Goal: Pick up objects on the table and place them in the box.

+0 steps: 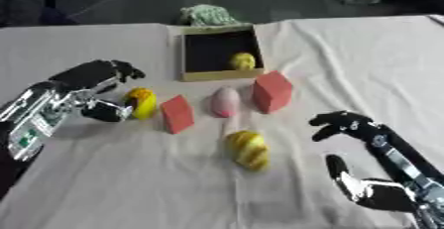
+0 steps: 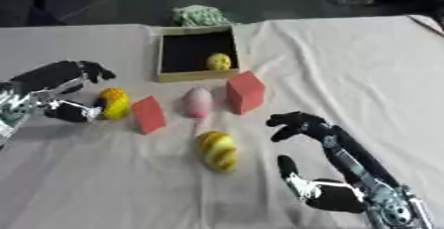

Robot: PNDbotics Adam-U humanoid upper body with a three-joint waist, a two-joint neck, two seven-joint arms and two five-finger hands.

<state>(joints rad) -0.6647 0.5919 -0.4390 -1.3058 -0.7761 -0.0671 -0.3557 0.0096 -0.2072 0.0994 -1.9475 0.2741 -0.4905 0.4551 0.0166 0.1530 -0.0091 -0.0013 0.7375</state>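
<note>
An open cardboard box (image 1: 217,76) with a dark inside stands at the table's far middle, with a small yellow object (image 1: 244,61) in it. In front of it lie a large red block (image 1: 272,91), a pink egg-shaped object (image 1: 225,101), a smaller red block (image 1: 177,114) and a yellow striped object (image 1: 248,149). A yellow and orange round object (image 1: 141,102) lies at the left. My left hand (image 1: 86,77) is open beside it, fingers arched above and thumb close to its left side. My right hand (image 1: 386,196) hovers open at the lower right, holding nothing.
A crumpled green thing (image 1: 206,15) lies just behind the box at the table's far edge. A white cloth (image 1: 347,59) covers the table, and its right third and near part are bare. Beyond the far edge the floor is dark.
</note>
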